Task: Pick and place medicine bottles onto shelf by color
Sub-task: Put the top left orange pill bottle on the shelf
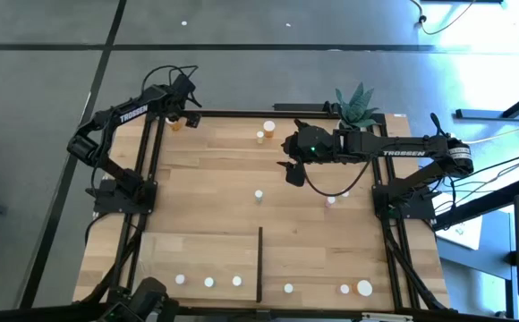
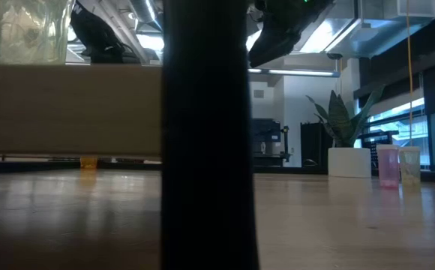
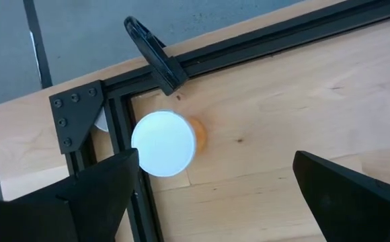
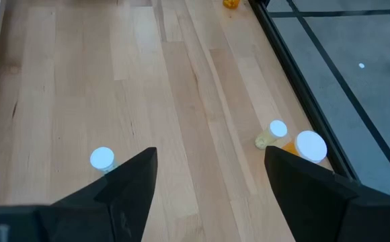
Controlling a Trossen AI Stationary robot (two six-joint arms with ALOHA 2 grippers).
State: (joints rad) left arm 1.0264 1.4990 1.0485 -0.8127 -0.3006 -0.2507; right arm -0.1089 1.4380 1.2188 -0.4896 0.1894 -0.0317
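Bright ceiling lights glare in the dim, backlit low view.

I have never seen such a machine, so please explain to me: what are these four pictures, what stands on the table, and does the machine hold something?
It is a robot with two dark arms at a wooden table. One picture looks straight down from above, one looks level across the tabletop, and two come from cameras on the arms' wrists.

The left gripper hangs open over an orange bottle with a white cap in the table's far left corner. The right gripper hangs open above the table's middle. Neither holds anything.

Small white-capped medicine bottles stand scattered on the table, and several already stand on the shelf, the pale panel with a black divider strip. A potted plant stands at the far edge.
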